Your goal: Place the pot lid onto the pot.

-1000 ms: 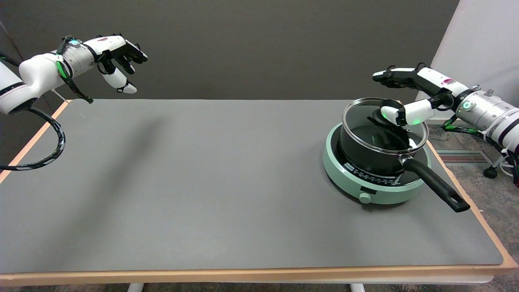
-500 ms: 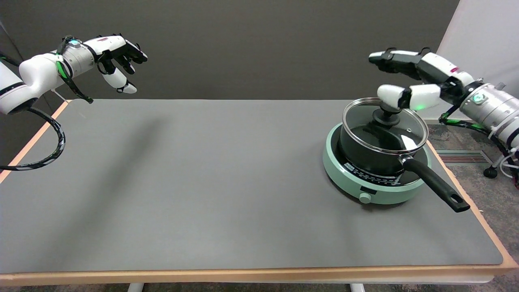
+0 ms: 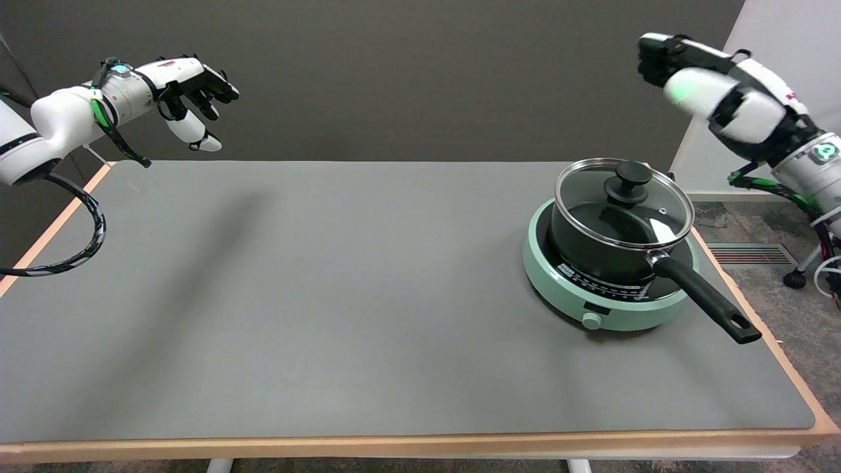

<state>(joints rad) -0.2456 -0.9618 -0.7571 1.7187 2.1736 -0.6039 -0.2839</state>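
now the lid (image 3: 624, 197) is left seated on the pot (image 3: 608, 253); the right hand (image 3: 716, 85) has been lifted empty, fingers loosely apart, toward two o'clock.

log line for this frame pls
stage: lid placed | pot lid: seated on pot, on cooker | right hand: raised clear, holding nothing

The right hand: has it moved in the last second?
Yes. The right hand has risen up and away to the right, off the lid on the pot.
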